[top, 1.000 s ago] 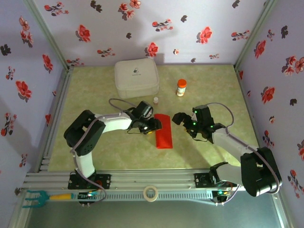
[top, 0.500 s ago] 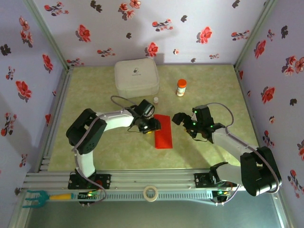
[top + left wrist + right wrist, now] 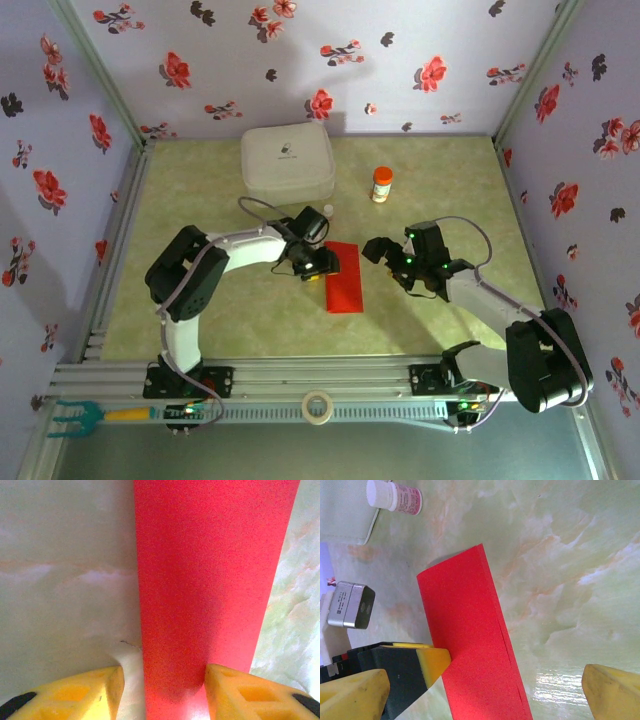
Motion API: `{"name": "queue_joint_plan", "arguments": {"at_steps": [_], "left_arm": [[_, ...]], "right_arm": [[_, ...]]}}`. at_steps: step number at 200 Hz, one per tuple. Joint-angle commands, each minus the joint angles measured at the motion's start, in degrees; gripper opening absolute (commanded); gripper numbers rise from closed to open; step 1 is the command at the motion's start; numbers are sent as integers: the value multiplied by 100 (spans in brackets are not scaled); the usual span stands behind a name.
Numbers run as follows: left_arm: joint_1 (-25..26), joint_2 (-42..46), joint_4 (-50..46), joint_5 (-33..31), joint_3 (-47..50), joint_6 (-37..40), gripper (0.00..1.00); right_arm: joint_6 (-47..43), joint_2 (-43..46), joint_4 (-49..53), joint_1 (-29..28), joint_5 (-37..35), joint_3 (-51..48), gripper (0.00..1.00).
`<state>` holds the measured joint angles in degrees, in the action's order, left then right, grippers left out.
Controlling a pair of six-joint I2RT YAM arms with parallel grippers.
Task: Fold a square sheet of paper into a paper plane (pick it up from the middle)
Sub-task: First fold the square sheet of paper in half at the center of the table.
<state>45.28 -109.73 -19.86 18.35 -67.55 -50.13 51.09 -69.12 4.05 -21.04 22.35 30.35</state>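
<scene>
The square sheet of paper (image 3: 344, 277) lies flat on the table, folded into a narrow bright red rectangle, not a paper plane's pointed shape. My left gripper (image 3: 321, 264) is low at its left long edge. In the left wrist view the red strip (image 3: 210, 580) runs between the yellow fingertips (image 3: 240, 695) of the left gripper (image 3: 165, 692). The jaws are apart, and the right tip is over the middle of the paper's width. My right gripper (image 3: 385, 252) hovers just right of the paper, wide open. In its wrist view the paper (image 3: 470, 645) lies below the right gripper (image 3: 485, 700).
A white rounded case (image 3: 288, 165) stands at the back. An orange-capped bottle (image 3: 381, 184) stands to its right, and a small white-capped vial (image 3: 328, 211) is just behind the paper. A tape roll (image 3: 318, 407) rests on the front rail.
The left arm's wrist and elbow have drifted slightly toward the far side along the paper's edge. The paper and the right arm have not moved.
</scene>
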Motion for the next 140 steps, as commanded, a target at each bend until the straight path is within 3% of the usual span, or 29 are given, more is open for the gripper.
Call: {"name": "queue_joint_plan", "arguments": {"at_steps": [1,140], "left_arm": [[58,-452,-268,-331,-71,296,48],[105,-655,-527,-578,-300,181,50]], "right_arm": [[18,-37,-25,3,10,-82,99],[15,-132,-31,-1,31,-37,99]]}}
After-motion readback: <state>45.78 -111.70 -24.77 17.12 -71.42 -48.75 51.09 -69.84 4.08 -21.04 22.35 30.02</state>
